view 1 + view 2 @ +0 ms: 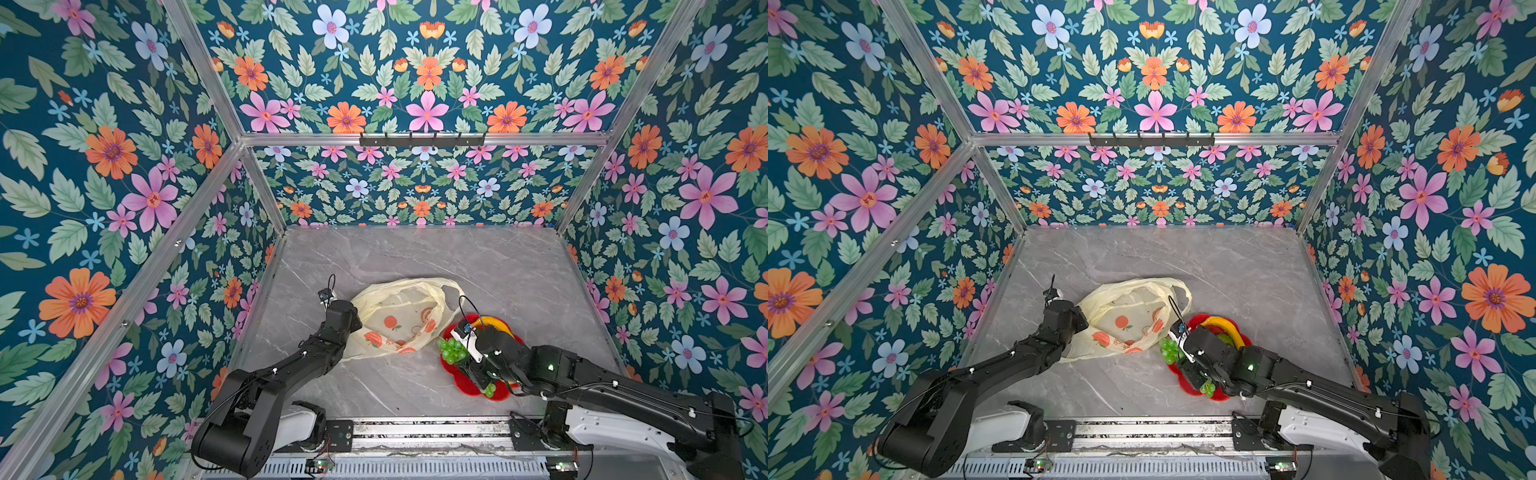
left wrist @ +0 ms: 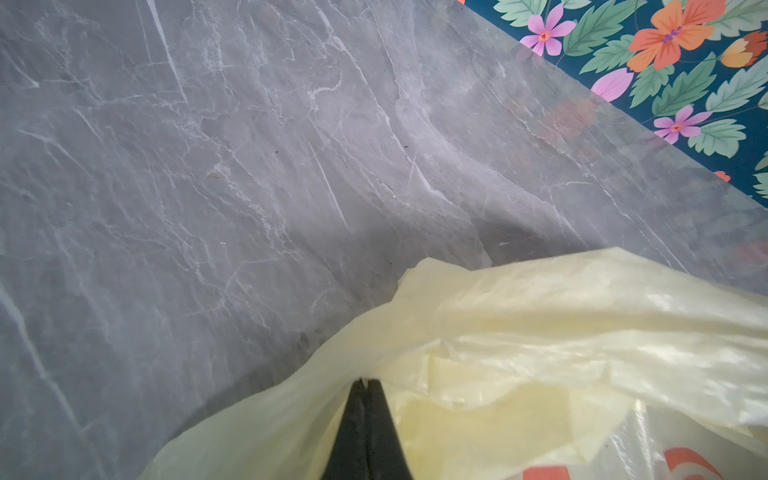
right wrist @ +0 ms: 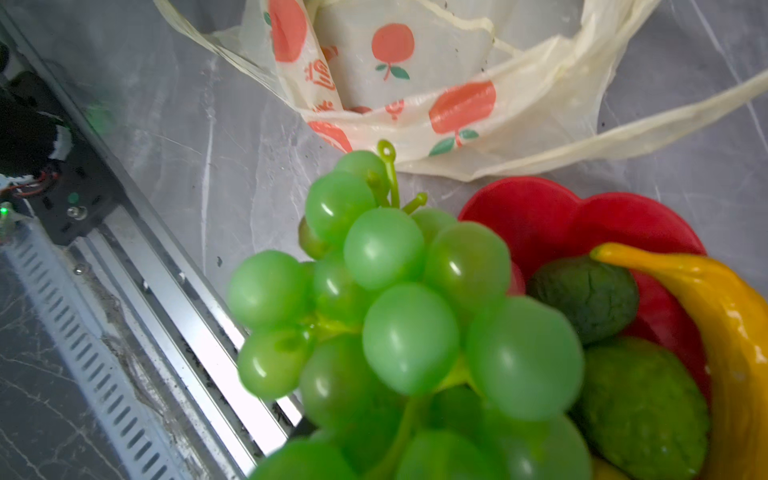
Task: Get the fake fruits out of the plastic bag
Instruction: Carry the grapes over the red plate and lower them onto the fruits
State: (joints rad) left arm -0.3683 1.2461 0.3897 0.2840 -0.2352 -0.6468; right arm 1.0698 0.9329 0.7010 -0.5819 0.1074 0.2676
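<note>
In the right wrist view the bunch of glossy green plastic grapes (image 3: 399, 324) looks blurred, is cut off at the edge and hides the jaws of the right gripper (image 1: 484, 380). In both top views the right arm covers most of the red flower-shaped plate (image 1: 466, 388).

Both top views: taken from high above, angled down on the counter (image 1: 415, 257) and plastic bag (image 1: 1121, 303); near-identical field shared. Left wrist view: set close at the bag's edge. Right wrist view: set close behind green grape bunch (image 3: 395, 311), bag beyond.
</note>
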